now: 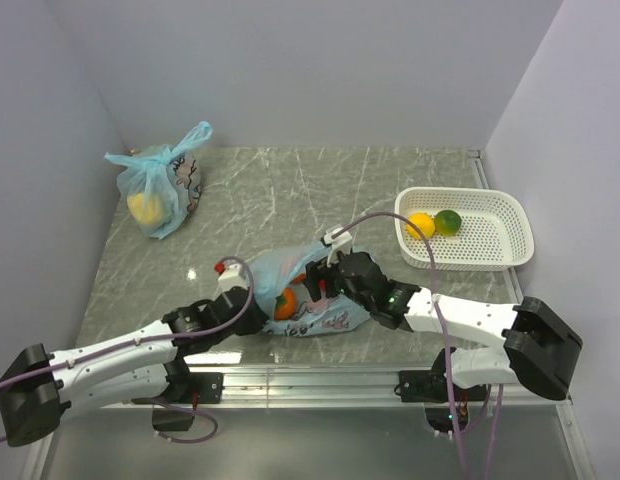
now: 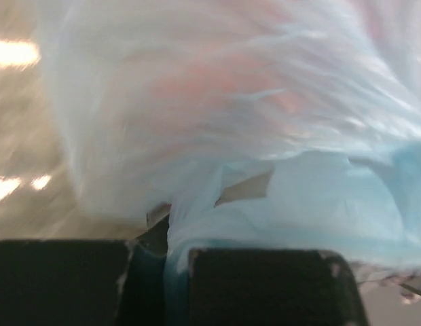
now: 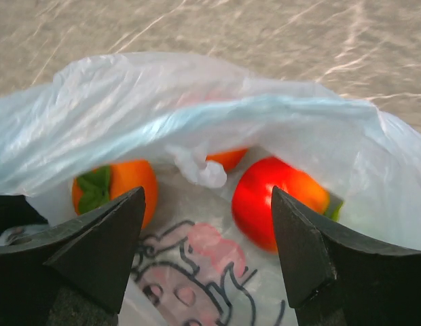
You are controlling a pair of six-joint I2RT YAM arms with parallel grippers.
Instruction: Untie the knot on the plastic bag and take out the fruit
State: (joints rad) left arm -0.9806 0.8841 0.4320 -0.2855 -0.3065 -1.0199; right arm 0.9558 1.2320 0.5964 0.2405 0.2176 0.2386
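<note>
Three fruits (image 3: 268, 197) visible (one mostly hidden), plastic bag (image 3: 163, 102) open.

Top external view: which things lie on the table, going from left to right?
The knotted blue bag with a yellow lump → open plastic bag → yellow fruit → green fruit, both in the white basket.

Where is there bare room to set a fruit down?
Bare table lies mid-back between the tied bag and the basket; the basket's right half is free. Front centre is crowded: plastic bag, left gripper, right gripper.
</note>
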